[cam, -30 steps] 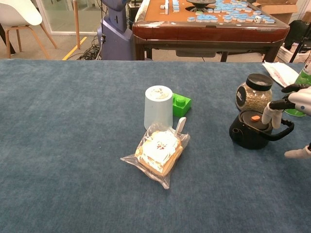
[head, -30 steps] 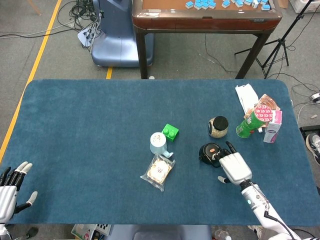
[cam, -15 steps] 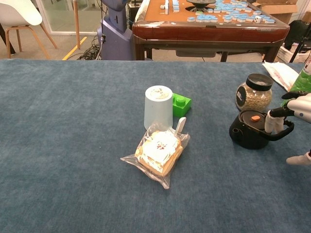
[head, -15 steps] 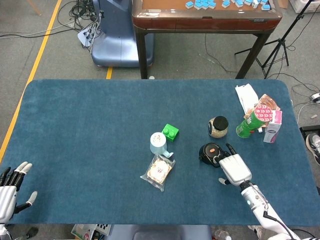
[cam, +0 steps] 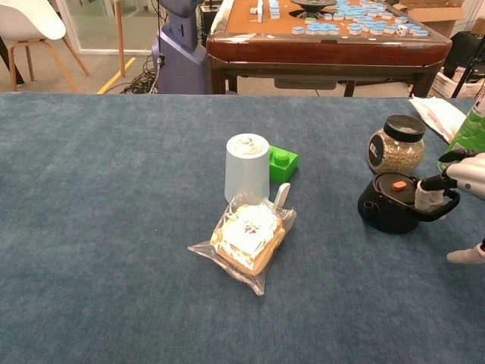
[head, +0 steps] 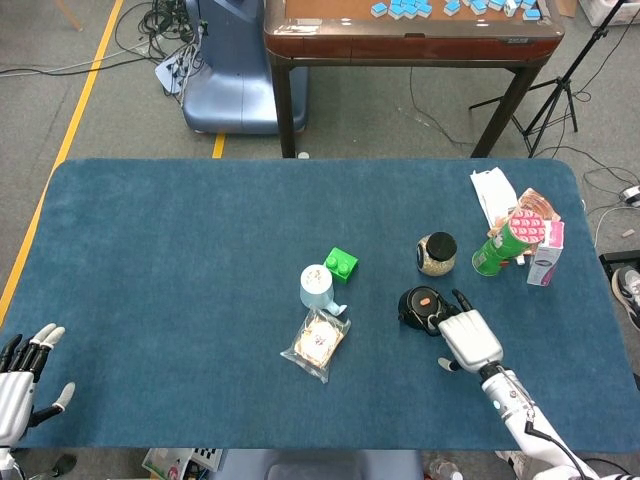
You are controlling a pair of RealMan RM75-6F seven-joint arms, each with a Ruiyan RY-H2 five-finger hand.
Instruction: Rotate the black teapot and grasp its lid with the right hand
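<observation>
The black teapot [head: 416, 305] [cam: 388, 206] stands right of centre on the blue table, its lid carrying an orange knob [cam: 398, 184]. Its looped handle [cam: 449, 206] points to the right in the chest view, toward my right hand [head: 468, 336] [cam: 464, 173]. One white fingertip [cam: 423, 197] reaches down at the handle by the lid's edge, touching it. The other fingers are spread and grip nothing; the thumb [cam: 465, 255] hangs apart, lower right. My left hand [head: 18, 378] lies at the near left corner with fingers apart, holding nothing.
A grain jar [head: 436, 253] [cam: 395, 144] stands just behind the teapot. A green can [head: 498, 246] and snack boxes [head: 545, 256] sit at the far right. A pale cup [cam: 247, 167], green block [cam: 281, 163] and bagged bread [cam: 245, 236] lie mid-table.
My right hand has drawn slightly back to the right and lowered, its fingertip settling against the teapot's handle. The teapot has hardly moved. The left hand is still.
</observation>
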